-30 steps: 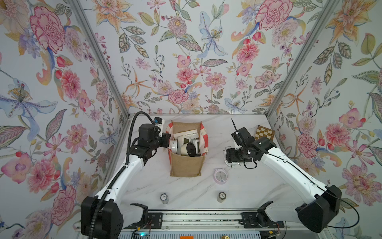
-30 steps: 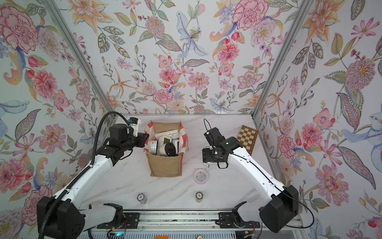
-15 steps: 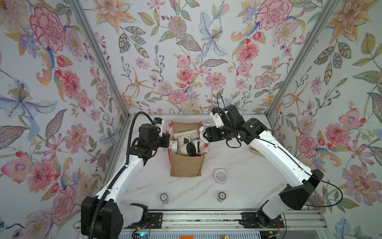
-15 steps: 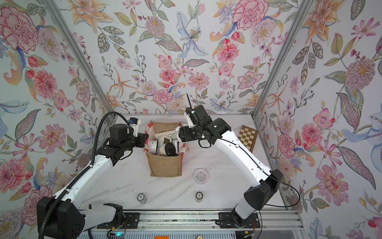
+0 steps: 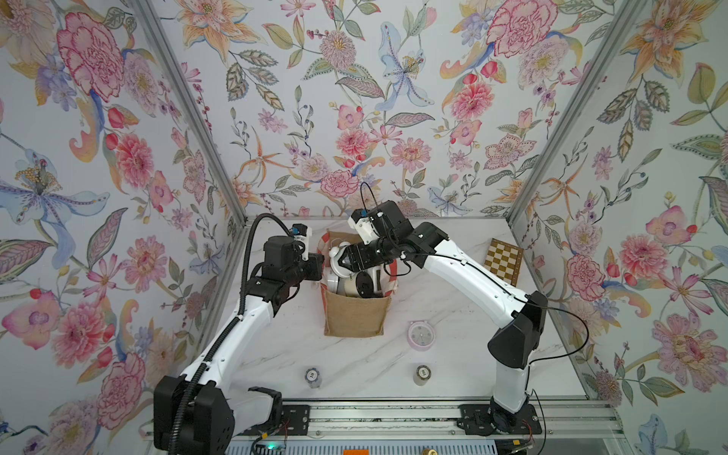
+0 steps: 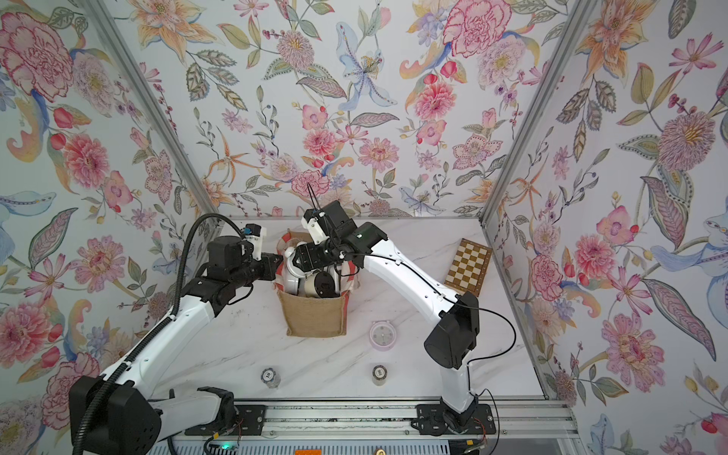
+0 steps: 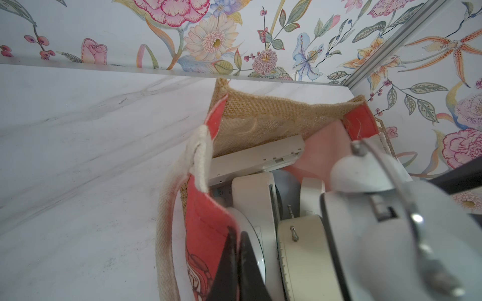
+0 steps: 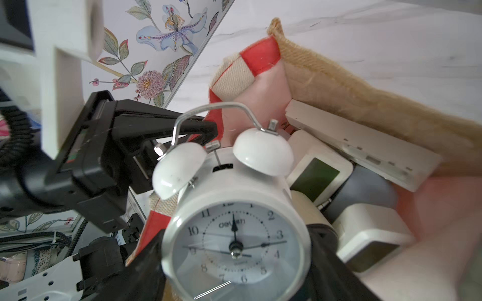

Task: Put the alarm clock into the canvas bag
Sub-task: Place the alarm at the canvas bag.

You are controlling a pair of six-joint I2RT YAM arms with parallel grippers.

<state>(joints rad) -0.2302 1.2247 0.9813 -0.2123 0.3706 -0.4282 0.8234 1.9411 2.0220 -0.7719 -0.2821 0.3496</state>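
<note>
Our right pincer (image 5: pixel 343 259) clasps the white twin-bell alarm clock (image 8: pixel 234 208) at the mouth of the canvas bag (image 5: pixel 354 315), above several pale clocks (image 7: pixel 250 198) packed inside; our left pincer (image 7: pixel 236 245) is pinched on its red side rim.

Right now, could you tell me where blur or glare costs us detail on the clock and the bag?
Right wrist view: alarm clock dial legible, a glare streak low on its glass, canvas bag interior smeared at one edge. Left wrist view: bag weave crisp, the clock looming soft, out of focus. Both top views: evenly lit, sharp.
</note>
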